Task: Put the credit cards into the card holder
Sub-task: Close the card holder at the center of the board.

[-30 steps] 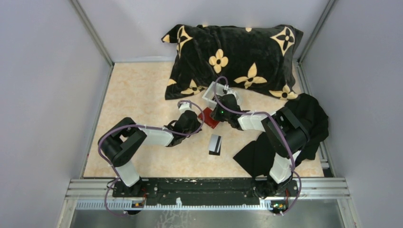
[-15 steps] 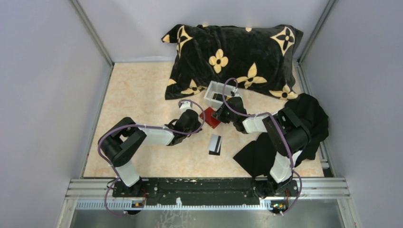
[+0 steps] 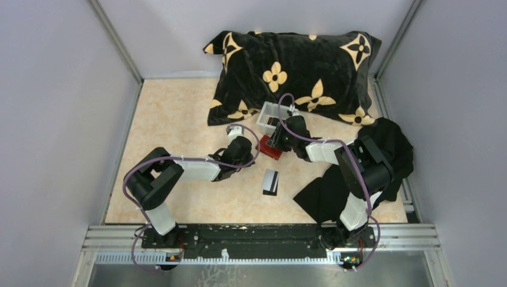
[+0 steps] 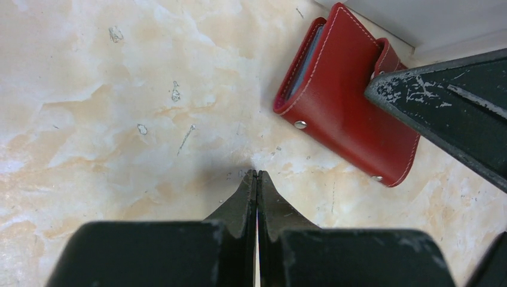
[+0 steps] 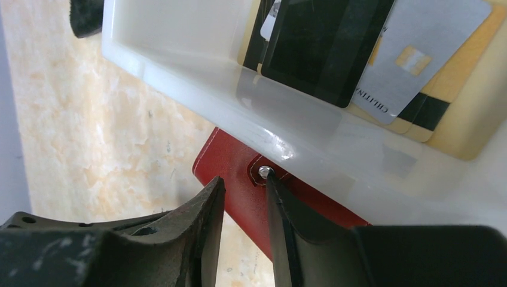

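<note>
Closed holder (image 4: 344,107) lies flat on the tabletop (image 4: 119,119), just beside the tray (image 5: 197,66) that carries most cards (image 5: 323,54); two loose cards lie apart. Left tool (image 4: 257,173) is clenched on nothing, its tips near the holder. Right tool (image 5: 242,177) is part-released over the snap tab, gripping nothing. Likely faults: the tab slips free; the unpinned holder slides or lifts whole; the tray is shoved.

The small red folding leather card holder (image 4: 344,101) has white stitches. The shallow white plastic tray (image 5: 179,66) holds flat plastic credit cards (image 5: 323,48): black, pale grey and yellow. The soft black pillow (image 3: 293,66) has tan flowers. The cream table top (image 4: 119,89) has orange swirls.
</note>
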`<state>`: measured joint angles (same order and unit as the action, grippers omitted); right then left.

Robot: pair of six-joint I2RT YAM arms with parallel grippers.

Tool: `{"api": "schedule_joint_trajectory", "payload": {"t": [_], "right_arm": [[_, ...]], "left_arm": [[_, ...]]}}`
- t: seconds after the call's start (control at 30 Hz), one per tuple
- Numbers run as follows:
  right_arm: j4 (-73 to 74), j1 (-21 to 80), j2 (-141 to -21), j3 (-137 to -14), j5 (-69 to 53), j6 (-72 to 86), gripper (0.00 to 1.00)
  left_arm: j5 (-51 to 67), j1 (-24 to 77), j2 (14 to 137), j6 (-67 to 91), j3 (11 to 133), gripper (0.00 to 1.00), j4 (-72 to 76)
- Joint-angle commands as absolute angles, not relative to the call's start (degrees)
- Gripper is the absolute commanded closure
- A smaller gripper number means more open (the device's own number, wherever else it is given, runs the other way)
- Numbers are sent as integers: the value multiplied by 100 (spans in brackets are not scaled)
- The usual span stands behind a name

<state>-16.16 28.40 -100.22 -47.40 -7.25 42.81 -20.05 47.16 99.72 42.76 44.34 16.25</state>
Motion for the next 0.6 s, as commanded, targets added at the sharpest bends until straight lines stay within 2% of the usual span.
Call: {"api": "schedule_joint_trajectory", "payload": {"t": [0.0, 0.57], "right_arm": [[-450, 2725, -9906, -4931, -137, 3631, 66], [-1499, 2725, -9236, -4559, -580, 3876, 76]], "left_arm": [[-2123, 4737, 10096, 4067, 4682, 100, 1272], [-2127, 4728, 10037, 3918, 4873, 100, 1251]]}}
